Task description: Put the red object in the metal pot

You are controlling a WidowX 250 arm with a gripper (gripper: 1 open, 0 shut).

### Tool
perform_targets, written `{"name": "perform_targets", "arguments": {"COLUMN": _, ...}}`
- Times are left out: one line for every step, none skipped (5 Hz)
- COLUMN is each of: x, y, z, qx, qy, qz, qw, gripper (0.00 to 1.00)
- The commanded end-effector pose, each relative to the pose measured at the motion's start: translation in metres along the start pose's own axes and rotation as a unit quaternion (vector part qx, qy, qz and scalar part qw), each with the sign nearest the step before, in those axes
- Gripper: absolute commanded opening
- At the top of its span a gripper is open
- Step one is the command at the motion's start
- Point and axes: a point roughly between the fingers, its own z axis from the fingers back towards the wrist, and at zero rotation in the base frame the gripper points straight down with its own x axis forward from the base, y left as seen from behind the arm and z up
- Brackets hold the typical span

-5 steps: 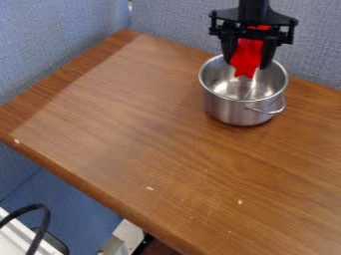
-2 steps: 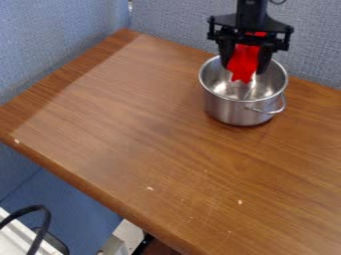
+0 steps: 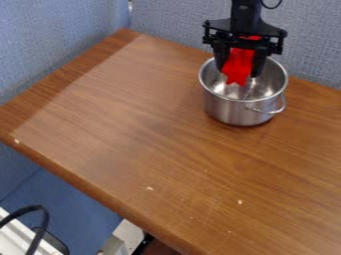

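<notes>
Pointing straight down from the top of the view, the black gripper pinches the red object, its fingers clamped on the upper part. That bright red, narrow block hangs upright over the mouth of the metal pot, its lower end at about rim level near the far wall. The shiny round pot stands near the far right corner of the wooden surface, close to the blue wall. Wide bare wood stretches left and toward the near edge. A black cable lies below that edge.
</notes>
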Motion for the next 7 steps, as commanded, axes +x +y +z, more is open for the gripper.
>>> {"name": "perform_targets", "arguments": {"x": 0.0061, "y": 0.0046, "z": 0.0194, "qx": -0.009, "qy": -0.024, "qz": 0.007, "qw": 0.9997, "gripper": 0.0}}
{"name": "perform_targets", "arguments": {"x": 0.0071, "y": 0.0053, "z": 0.0201, "qx": -0.012, "qy": -0.023, "qz": 0.007, "qw": 0.9996, "gripper": 0.0}}
{"name": "perform_targets", "arguments": {"x": 0.0082, "y": 0.0057, "z": 0.0215, "qx": -0.016, "qy": -0.022, "qz": 0.007, "qw": 0.9996, "gripper": 0.0}}
{"name": "perform_targets", "arguments": {"x": 0.0095, "y": 0.0061, "z": 0.023, "qx": -0.02, "qy": -0.021, "qz": 0.007, "qw": 0.9996, "gripper": 0.0}}
{"name": "perform_targets", "arguments": {"x": 0.0109, "y": 0.0066, "z": 0.0243, "qx": -0.023, "qy": -0.021, "qz": 0.006, "qw": 0.9995, "gripper": 0.0}}
{"name": "perform_targets", "arguments": {"x": 0.0119, "y": 0.0071, "z": 0.0254, "qx": -0.024, "qy": -0.021, "qz": 0.005, "qw": 0.9995, "gripper": 0.0}}
{"name": "perform_targets", "arguments": {"x": 0.0128, "y": 0.0074, "z": 0.026, "qx": -0.026, "qy": -0.022, "qz": 0.002, "qw": 0.9994, "gripper": 0.0}}
